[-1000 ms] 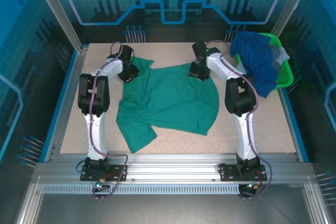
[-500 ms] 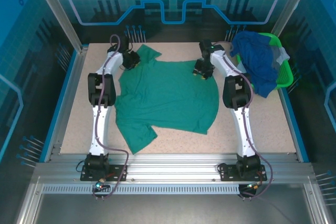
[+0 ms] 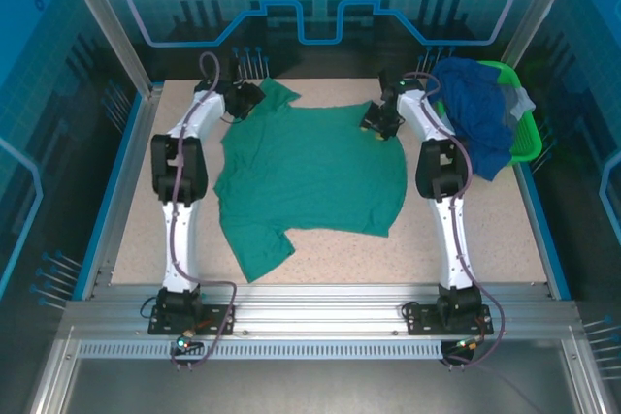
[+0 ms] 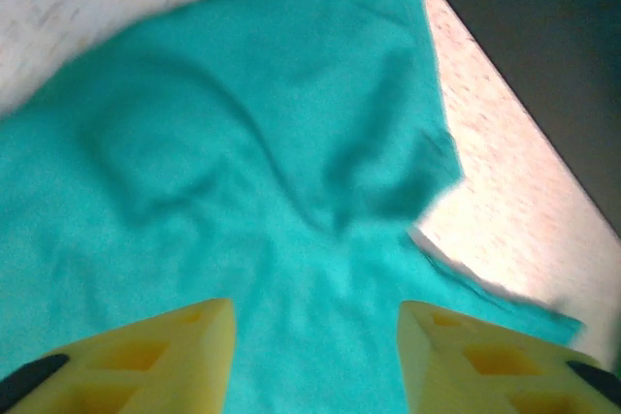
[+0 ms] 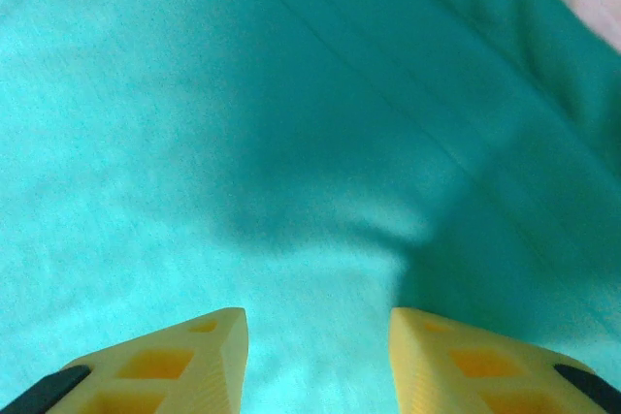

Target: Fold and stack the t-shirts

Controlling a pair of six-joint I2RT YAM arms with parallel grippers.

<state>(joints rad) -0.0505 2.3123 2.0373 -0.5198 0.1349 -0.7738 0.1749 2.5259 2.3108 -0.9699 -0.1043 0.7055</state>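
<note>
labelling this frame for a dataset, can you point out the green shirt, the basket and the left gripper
green shirt (image 3: 310,176), top camera, middle of its spread body
basket (image 3: 527,140), top camera, bright green right rim
left gripper (image 4: 316,322), left wrist camera, midway between the yellow fingertips

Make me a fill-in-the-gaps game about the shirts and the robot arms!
1. The green shirt lies spread out on the ____.
2. The blue shirts are piled in a green ____.
3. The left tool and the right tool are both ____, not shut.
Missing words: table; basket; open.
</note>
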